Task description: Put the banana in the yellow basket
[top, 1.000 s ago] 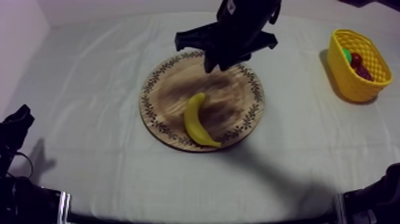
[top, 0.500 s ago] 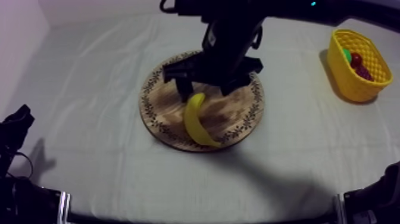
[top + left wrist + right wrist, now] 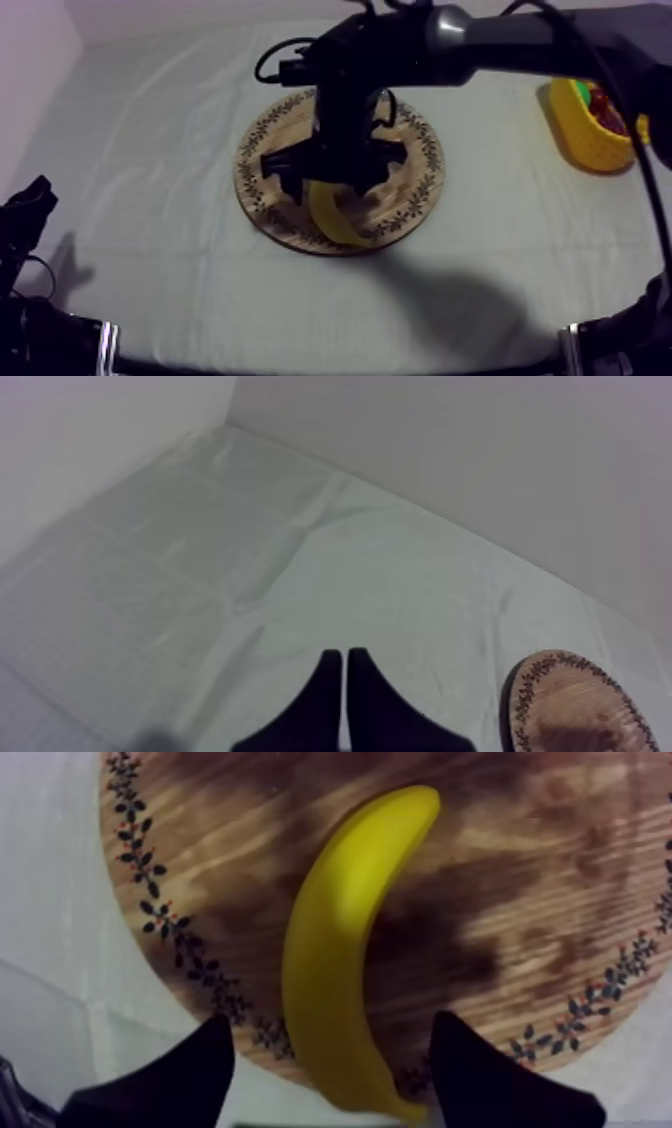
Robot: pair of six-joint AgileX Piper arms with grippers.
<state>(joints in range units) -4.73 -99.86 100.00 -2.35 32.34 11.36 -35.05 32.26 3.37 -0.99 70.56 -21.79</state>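
On the board (image 3: 540, 862), the banana (image 3: 345, 922) lies straddled by the right tool (image 3: 330, 1022).

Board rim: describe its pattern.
Small dark leafy sprigs with tiny reddish dots, ringing the board; clearest in the right wrist view.

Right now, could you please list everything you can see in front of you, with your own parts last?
cloth: one, grey-white, spread under everything.
wooden board: one, brown with a patterned rim, in the middle of the cloth.
banana: one, yellow, lying on the board near its rim.
yellow basket: one, yellow, at the cloth's right side.
small red fruit: at least one, red, inside the basket.
left gripper: one, black, shut on nothing, over bare cloth beside the board.
right gripper: one, black, open, a finger at each side of the banana.
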